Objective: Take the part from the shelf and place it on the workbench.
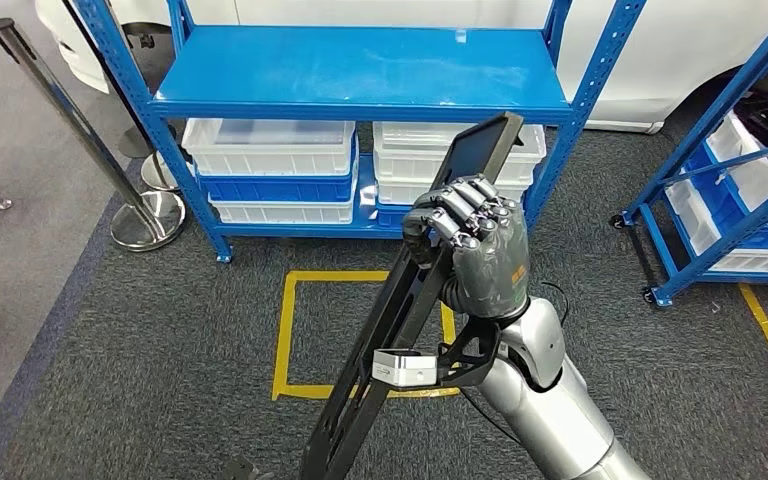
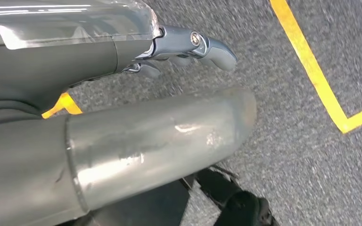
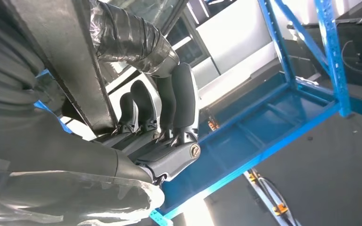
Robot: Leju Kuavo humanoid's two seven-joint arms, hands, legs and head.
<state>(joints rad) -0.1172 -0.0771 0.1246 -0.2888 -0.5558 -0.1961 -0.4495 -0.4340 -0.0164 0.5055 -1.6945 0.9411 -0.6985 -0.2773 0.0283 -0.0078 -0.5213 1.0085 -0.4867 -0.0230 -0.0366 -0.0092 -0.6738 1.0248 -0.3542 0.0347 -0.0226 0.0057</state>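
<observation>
The part [image 1: 400,310] is a long flat black panel with cut-outs, tilted from the lower middle of the head view up toward the shelf. My right hand [image 1: 472,245] grips it near its upper third, fingers wrapped over its edge, in front of the blue shelf [image 1: 360,70], whose top board is bare. In the right wrist view the dark fingers [image 3: 169,113] curl round the black part [image 3: 70,61]. My left hand [image 2: 188,47] hangs over grey carpet with its fingers slightly curled and nothing in it.
White and blue bins [image 1: 270,170] sit on the shelf's lower level. A second blue rack [image 1: 730,190] stands at the right, a stanchion post [image 1: 90,140] at the left. A yellow taped square [image 1: 300,330] marks the carpet. A white vehicle [image 1: 660,50] is behind.
</observation>
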